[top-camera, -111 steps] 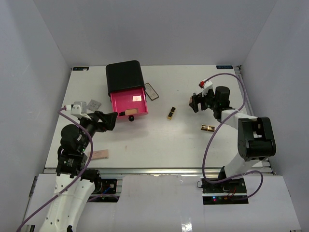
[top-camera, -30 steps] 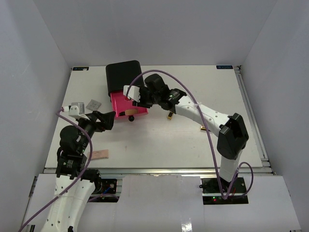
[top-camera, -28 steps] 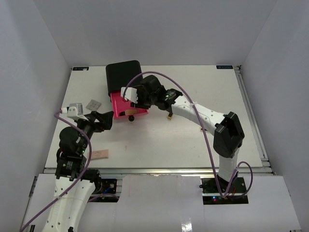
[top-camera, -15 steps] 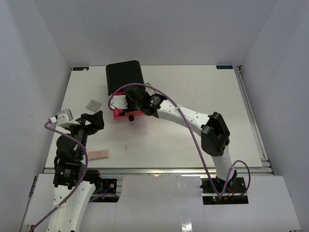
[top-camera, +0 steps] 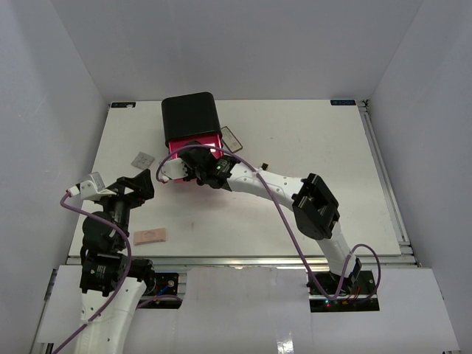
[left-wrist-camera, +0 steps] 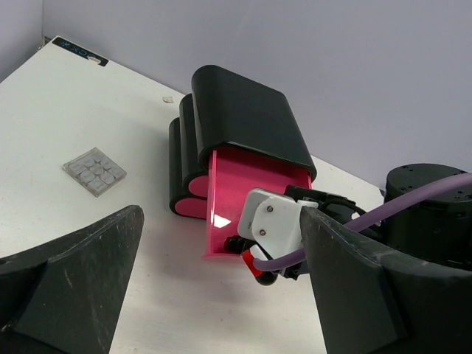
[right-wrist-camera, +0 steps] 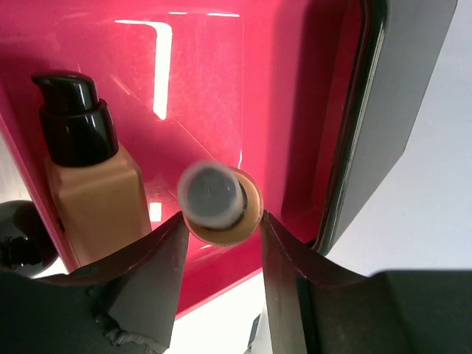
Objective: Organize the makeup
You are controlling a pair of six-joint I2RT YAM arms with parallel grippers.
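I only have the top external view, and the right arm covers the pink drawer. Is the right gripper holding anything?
Observer: Yes. The right wrist view shows the right gripper with a beige foundation bottle between its fingers, seen end-on, over the open pink drawer.
Operator: Is anything lying in that drawer?
Observer: A second foundation bottle, with a black pump cap, lies along the drawer's left side in that view.
Operator: And the left gripper?
Observer: The left wrist view shows the left gripper wide open with nothing between its fingers, facing the black box.
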